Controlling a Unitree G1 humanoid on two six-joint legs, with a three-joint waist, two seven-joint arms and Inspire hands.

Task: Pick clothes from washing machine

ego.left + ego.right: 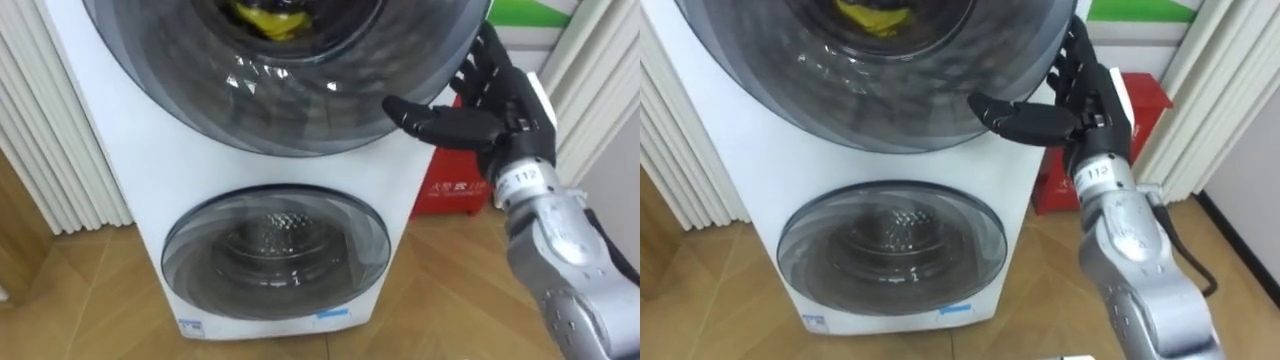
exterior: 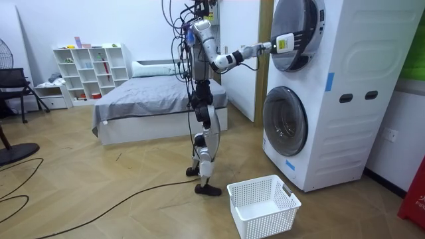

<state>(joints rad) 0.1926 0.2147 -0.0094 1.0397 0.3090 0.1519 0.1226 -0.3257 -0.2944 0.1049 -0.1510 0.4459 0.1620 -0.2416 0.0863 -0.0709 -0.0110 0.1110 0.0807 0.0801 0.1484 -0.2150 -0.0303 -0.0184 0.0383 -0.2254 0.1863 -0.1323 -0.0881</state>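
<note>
A white stacked washing machine (image 1: 120, 150) stands before me. Its upper round door (image 1: 280, 100) is dark glass, and a yellow garment (image 1: 270, 18) shows through it inside the drum. My right hand (image 1: 500, 100) is raised at the door's right rim. It is open, with its fingers straight along the rim and its thumb (image 1: 1015, 115) pointing left across the glass. It holds nothing. In the room view I stand upright facing the machine, with that hand (image 2: 273, 45) stretched out to the upper door (image 2: 292, 33).
The lower door (image 1: 275, 250) is shut, and its steel drum shows behind the glass. A white laundry basket (image 2: 263, 206) sits on the wooden floor beside my feet. A red box (image 1: 455, 185) stands right of the machine, and white curtains hang on both sides.
</note>
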